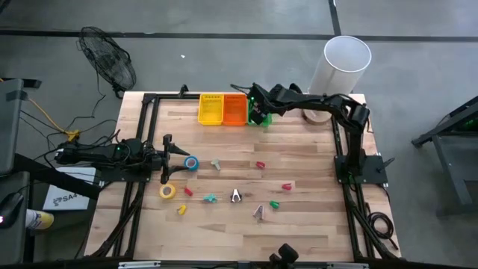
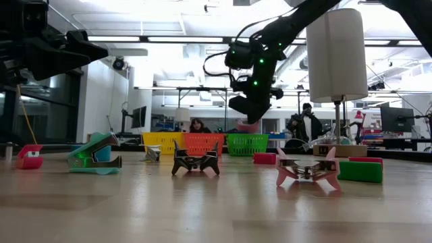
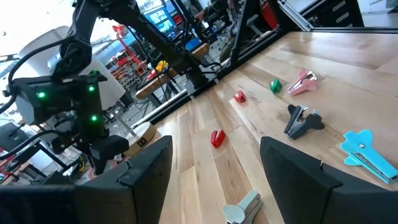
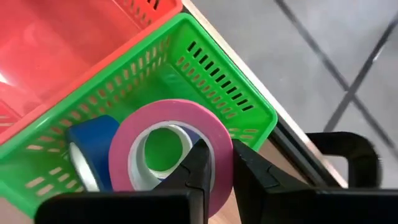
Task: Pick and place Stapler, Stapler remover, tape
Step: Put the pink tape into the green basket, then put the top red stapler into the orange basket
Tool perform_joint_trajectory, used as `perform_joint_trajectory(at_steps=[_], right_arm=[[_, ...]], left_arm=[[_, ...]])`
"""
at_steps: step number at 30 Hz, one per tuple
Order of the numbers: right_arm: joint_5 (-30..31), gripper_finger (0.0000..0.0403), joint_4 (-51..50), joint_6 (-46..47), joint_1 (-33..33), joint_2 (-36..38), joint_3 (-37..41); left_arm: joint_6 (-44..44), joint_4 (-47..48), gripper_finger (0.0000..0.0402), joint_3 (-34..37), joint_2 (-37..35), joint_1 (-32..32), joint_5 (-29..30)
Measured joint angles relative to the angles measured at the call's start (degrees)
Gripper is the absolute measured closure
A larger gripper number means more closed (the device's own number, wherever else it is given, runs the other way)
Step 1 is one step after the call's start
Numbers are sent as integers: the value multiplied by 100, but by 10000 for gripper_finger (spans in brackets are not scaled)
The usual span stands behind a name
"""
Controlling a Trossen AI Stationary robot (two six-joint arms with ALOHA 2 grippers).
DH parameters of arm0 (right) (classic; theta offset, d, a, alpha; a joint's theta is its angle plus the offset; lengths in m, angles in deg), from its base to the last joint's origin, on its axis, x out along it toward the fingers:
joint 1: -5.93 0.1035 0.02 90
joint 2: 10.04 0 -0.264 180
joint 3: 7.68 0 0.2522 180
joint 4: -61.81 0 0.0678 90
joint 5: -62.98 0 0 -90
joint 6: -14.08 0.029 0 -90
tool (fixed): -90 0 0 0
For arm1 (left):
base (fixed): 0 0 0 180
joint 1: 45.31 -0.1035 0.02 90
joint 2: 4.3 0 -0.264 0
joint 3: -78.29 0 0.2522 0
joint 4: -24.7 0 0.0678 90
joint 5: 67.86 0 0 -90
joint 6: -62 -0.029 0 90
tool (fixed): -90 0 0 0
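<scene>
Holding clear of the work, the left gripper hovers spread and empty beside a blue tape roll and a yellow tape roll on the table. At the far edge, the right gripper pinches the pink tape roll by its wall above the green basket, where a blue roll lies. Risk: released off-centre, the ring may strike the rim and roll out.

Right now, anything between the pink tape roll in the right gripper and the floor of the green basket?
Right wrist view: the right gripper pinches the pink tape roll above the green slotted plastic basket. A blue tape roll lies under it, inside the basket.
</scene>
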Motion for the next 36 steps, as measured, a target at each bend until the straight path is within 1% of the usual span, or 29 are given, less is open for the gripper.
perform_joint_trajectory(at_steps=[4, 10, 15, 24, 27, 32, 36], right_arm=[[-440, 351, -16, -16, -155, 0, 0], [-932, 350, -39, -80, -285, -4, 0], [-887, 338, -42, -135, -285, -4, 0], [-865, 279, -40, -129, -283, -4, 0], [-861, 264, -39, -129, -283, -4, 0], [-837, 256, -27, -113, -270, 41, 0], [-836, 258, -2, -1, -213, 273, 2]], left_arm=[[0, 0, 163, 0, 0, 2, 0], [0, 0, 163, 0, 0, 0, -2], [0, 0, 163, 0, 0, 0, 0], [0, 0, 163, 0, 1, 2, -1], [0, 0, 163, 0, 0, 0, 0], [0, 0, 163, 0, 0, 2, -1], [0, 0, 163, 0, 0, 0, -2]])
